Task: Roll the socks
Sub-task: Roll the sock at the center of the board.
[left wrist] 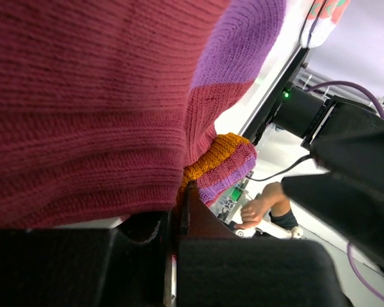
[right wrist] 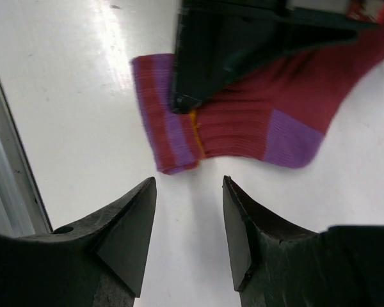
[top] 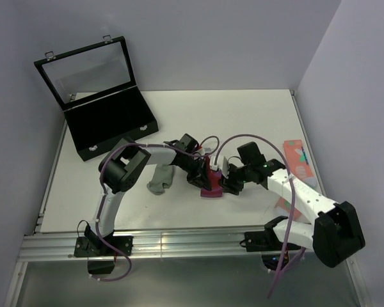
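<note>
The left gripper (left wrist: pixel 178 214) is clamped on the red sock (right wrist: pixel 240 125), while the right gripper (right wrist: pixel 189 187) hangs half open and empty just beside it.

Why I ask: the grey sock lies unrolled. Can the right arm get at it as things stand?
Probably not directly. The grey sock lies beyond the left gripper, which is clamped on the magenta sock. Both sit between it and the right gripper, whose jaws stand open and empty.

Bright even light, glare on white table (right wrist: pixel 83 77), soft shadows, close fabric blurred
</note>
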